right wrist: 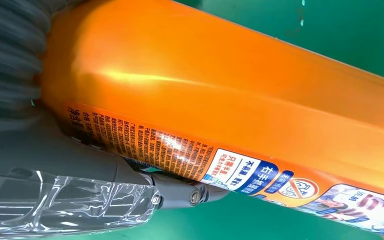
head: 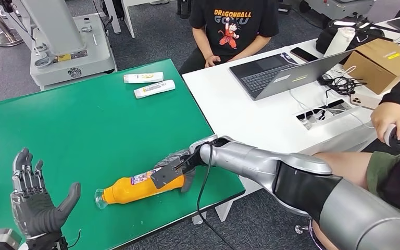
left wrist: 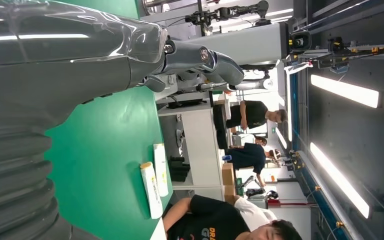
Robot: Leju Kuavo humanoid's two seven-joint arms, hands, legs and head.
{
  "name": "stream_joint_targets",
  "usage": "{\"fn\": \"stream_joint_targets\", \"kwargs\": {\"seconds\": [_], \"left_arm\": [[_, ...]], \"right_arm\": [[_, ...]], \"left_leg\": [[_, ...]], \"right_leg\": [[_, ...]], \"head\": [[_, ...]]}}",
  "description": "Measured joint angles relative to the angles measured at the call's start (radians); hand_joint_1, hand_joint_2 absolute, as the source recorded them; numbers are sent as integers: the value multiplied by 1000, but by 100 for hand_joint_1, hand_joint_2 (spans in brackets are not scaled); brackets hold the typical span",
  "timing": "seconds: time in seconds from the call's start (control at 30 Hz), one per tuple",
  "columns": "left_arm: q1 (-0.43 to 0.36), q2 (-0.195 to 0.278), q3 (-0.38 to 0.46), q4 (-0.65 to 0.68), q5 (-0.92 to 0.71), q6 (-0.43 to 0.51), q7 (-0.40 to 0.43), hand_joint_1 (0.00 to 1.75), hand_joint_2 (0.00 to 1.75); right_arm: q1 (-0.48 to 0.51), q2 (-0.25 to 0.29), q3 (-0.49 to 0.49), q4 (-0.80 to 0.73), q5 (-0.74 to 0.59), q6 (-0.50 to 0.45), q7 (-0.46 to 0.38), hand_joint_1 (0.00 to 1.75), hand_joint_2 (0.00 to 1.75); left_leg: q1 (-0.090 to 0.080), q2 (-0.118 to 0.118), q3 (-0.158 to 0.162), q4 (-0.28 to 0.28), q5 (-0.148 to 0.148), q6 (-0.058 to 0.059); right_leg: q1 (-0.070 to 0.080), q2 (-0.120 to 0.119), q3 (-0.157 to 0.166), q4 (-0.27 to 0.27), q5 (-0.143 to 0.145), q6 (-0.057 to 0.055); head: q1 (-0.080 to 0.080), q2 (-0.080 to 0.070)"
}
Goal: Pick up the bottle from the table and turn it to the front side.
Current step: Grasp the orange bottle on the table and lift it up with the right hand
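Observation:
An orange bottle (head: 135, 187) with a clear cap lies on its side near the front edge of the green table (head: 83, 130), cap pointing toward my left. My right hand (head: 179, 169) grips its base end, fingers wrapped round it. Up close in the right wrist view, the orange bottle (right wrist: 230, 95) shows its printed label, with my right hand (right wrist: 80, 170) closed against it. My left hand (head: 34, 200) hovers open, palm up with fingers spread, at the table's near left corner, well apart from the bottle. In the left wrist view my left hand (left wrist: 70, 55) holds nothing.
Two white tubes (head: 148, 83) lie at the far edge of the green table. A white desk (head: 250, 120) with a laptop (head: 281, 73), cables and a cardboard box (head: 380, 62) adjoins on the right. One person sits behind it, another beside my right arm.

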Motion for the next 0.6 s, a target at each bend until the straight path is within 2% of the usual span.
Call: {"fn": "stream_joint_targets", "kwargs": {"seconds": [0.07, 0.1, 0.23, 0.33, 0.6], "left_arm": [[0, 0, 0, 0, 1, 0, 0, 0, 175], [0, 0, 0, 0, 1, 1, 0, 0, 175], [0, 0, 0, 1, 2, 2, 0, 0, 175], [0, 0, 0, 1, 2, 5, 0, 0, 175], [3, 1, 0, 1, 2, 6, 0, 0, 175]], "right_arm": [[0, 0, 0, 4, 0, -2, -1, 0, 175], [1, 1, 0, 5, 0, -3, -1, 7, 175], [1, 2, 0, 10, 1, -10, -5, 146, 175], [1, 2, -3, 15, 2, -29, -20, 166, 175], [4, 4, -7, 19, 3, -40, -30, 170, 175]], "left_leg": [[0, 0, 0, 0, 0, 0], [0, 0, 0, 0, 0, 0], [0, 0, 0, 0, 0, 0], [0, 0, 0, 0, 0, 0], [0, 0, 1, 0, 0, 0]], "right_leg": [[0, 0, 0, 0, 0, 0], [0, 0, 0, 0, 0, 0], [0, 0, 1, 0, 0, 0], [0, 0, 1, 0, 0, 0], [0, 0, 1, 0, 1, 0]], "head": [[0, 0], [0, 0], [0, 0], [0, 0], [0, 0]]}}
